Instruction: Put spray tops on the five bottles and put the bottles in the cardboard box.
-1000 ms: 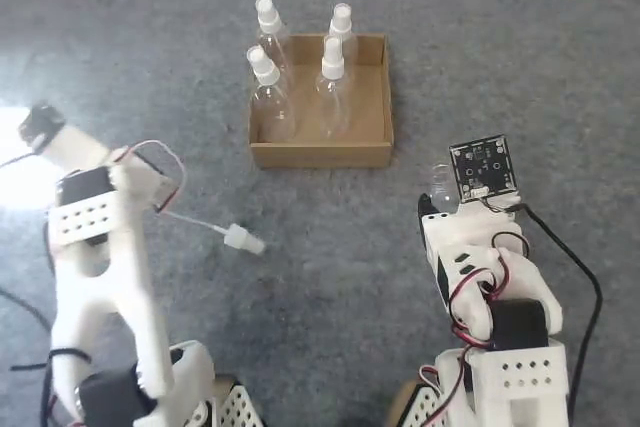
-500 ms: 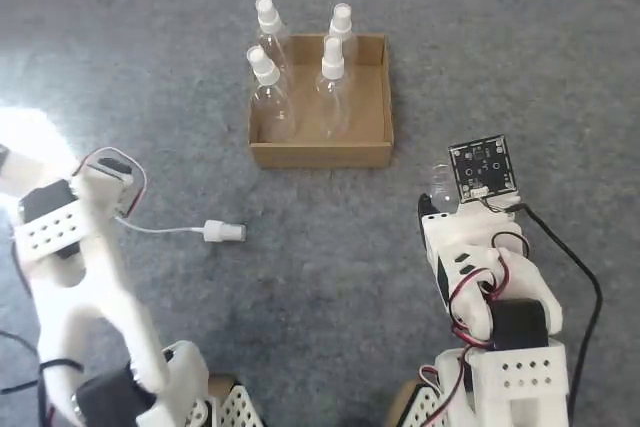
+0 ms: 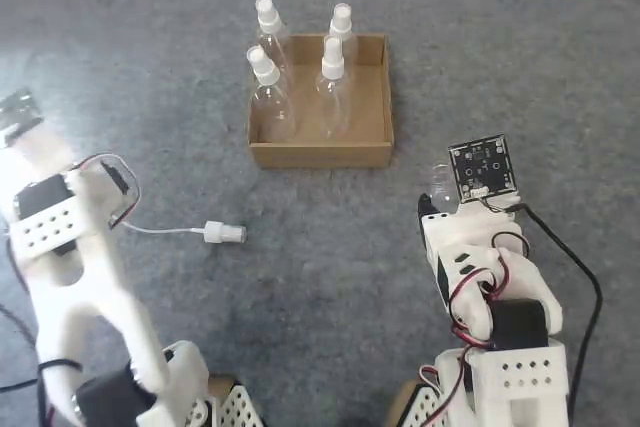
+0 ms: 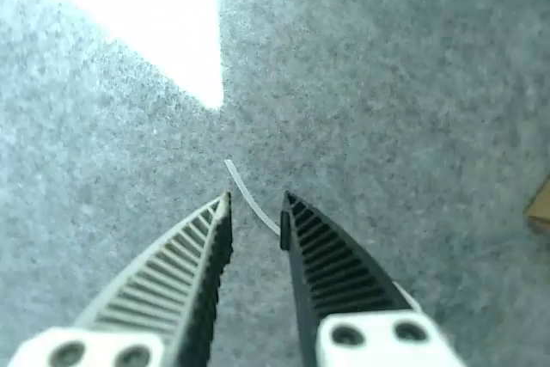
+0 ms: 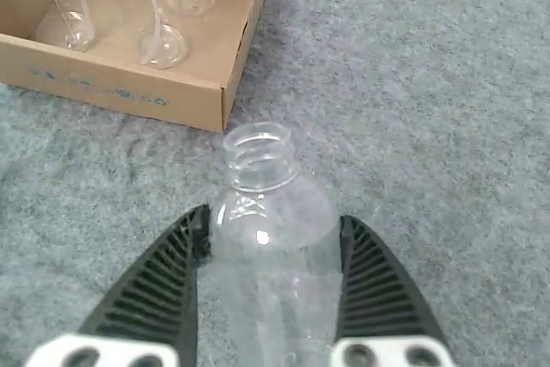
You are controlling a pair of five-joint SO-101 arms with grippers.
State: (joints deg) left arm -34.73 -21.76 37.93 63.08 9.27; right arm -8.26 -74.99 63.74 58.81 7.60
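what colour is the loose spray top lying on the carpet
The spray top is white, seen best in the high view.

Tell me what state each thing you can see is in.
Cardboard box, open, holding four bottles.
Four bottles in box, upright, spray tops on.
Fifth bottle, uncapped, outside the box.
Spray top, lying loose, unattached.
Left gripper, open.
Right gripper, shut on fifth bottle.

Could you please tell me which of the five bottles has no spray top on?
The bottle held in the right gripper, outside the cardboard box: its neck is open, while the other four bottles stand in the box with white spray tops.
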